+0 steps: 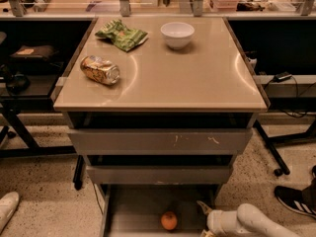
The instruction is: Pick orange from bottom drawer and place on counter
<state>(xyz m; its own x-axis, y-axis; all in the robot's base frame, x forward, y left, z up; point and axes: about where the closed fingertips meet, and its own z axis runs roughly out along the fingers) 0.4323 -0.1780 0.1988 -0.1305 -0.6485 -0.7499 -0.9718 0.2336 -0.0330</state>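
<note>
Gripper: the gripper (204, 209) sits low at the bottom right of the camera view, at the right edge of the bottom drawer (132, 212), on the end of a white arm (249, 222) that comes in from the right. It is spread wide open; it holds nothing that can be seen.
Orange: the orange (169, 220) lies on the grey floor of the bottom drawer, near its front and a little right of centre. It is just beside the gripper, to the gripper's left, and apart from it.
Bottom drawer: pulled out toward the camera, with its flat floor exposed.
Upper drawers: the top drawer front (160, 141) and the middle drawer front (159, 175) stand above it, each a little way out, with scuff marks on the top one.
Counter: the beige counter (197, 78) carries three things, all toward its back and left side.
Can: a crushed gold can (100, 69) lies on its side near the left edge.
Bag: a crumpled green snack bag (121, 33) lies at the back left.
Bowl: a white bowl (177, 34) stands upright at the back, right of the bag.
Floor: speckled, with a white shoe (7, 207) at the far left and a black sneaker (295, 201) at the far right.
</note>
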